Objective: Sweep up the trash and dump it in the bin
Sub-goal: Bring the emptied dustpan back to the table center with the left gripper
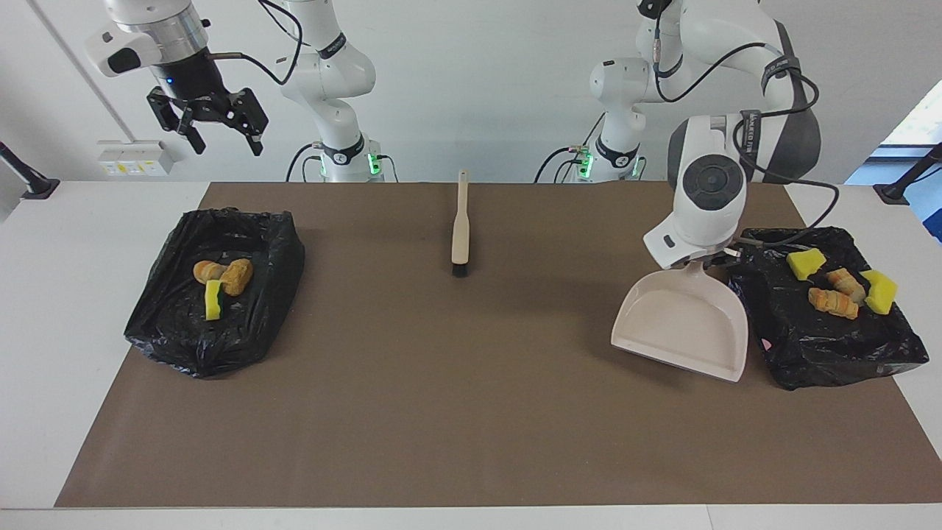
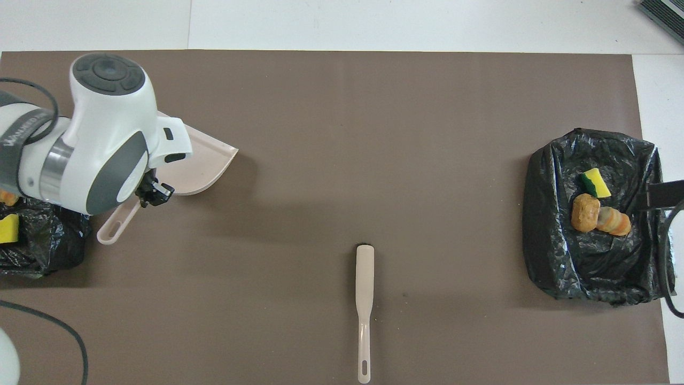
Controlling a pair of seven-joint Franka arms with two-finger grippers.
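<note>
Beige dustpan point(image 1: 681, 324) pinched at the handle by left jaws, pan slanting below them, trash point(image 1: 833, 302) in the bin point(image 1: 824, 353) just beside; right jaws spread, raised, waiting.

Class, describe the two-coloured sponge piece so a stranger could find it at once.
Find the black bag-lined bin at the right arm's end of the brown mat. Three pieces lie inside; the yellow-and-green sponge piece stands beside two tan bread-like pieces, the only one with a green edge.

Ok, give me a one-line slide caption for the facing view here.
Left gripper holds the dustpan beside a trash-filled bin; right gripper waits open, raised; brush lies idle.
</note>
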